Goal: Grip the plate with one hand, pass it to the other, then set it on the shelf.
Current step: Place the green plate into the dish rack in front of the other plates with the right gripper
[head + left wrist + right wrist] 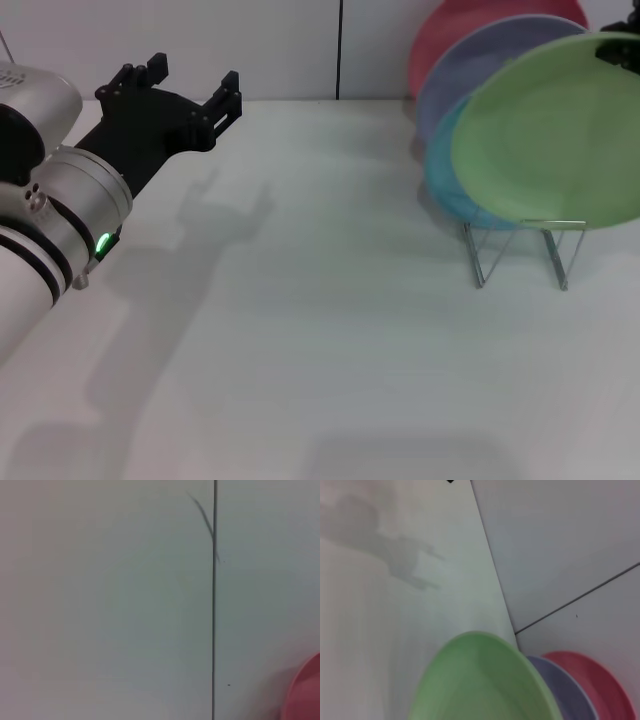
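The light green plate point(550, 140) stands tilted at the front of the wire shelf point(520, 250), its lower rim level with the shelf's top wire. My right gripper point(620, 45) shows only as a black part at the plate's top rim, at the far right edge, and is shut on that rim. The plate fills the lower part of the right wrist view point(480, 685). My left gripper point(190, 85) is open and empty, held above the table at the far left, well apart from the plate.
A turquoise plate point(440, 170), a lavender plate point(450, 80) and a pink plate point(450, 30) stand in the shelf behind the green one. They show in the right wrist view as lavender point(565, 695) and pink point(600, 680). The white table point(320, 350) spreads in front.
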Robot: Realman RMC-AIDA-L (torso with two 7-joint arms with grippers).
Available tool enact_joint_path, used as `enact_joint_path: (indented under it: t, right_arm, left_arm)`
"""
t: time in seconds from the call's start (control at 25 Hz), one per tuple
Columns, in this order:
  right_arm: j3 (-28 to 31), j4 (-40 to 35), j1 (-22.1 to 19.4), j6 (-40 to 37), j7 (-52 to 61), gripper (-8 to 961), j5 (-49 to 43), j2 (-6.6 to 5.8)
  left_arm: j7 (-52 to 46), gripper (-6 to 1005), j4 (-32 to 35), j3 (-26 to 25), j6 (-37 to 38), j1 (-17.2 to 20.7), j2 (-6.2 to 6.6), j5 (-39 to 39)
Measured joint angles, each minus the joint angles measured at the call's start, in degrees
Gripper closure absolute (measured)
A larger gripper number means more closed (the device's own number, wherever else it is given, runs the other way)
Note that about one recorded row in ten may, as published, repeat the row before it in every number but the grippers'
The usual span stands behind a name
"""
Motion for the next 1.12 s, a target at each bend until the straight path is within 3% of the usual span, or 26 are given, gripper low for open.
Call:
enact_joint_path:
  t: [0.8, 1.12]
  right_arm:
    - [-1.22, 2.51, -4.86, 3.93, -2.31, 776, -0.26, 1.42]
    - [-7.76, 2.92, -5.45, 4.92, 3.8, 737, -4.06, 1.85]
  left_arm:
    - [0.0, 220, 0.1, 0.05, -0.34, -1.04, 0.09, -0.03]
    - [0.0, 219, 1.01, 0.05, -0.45, -1.72, 0.09, -0.02]
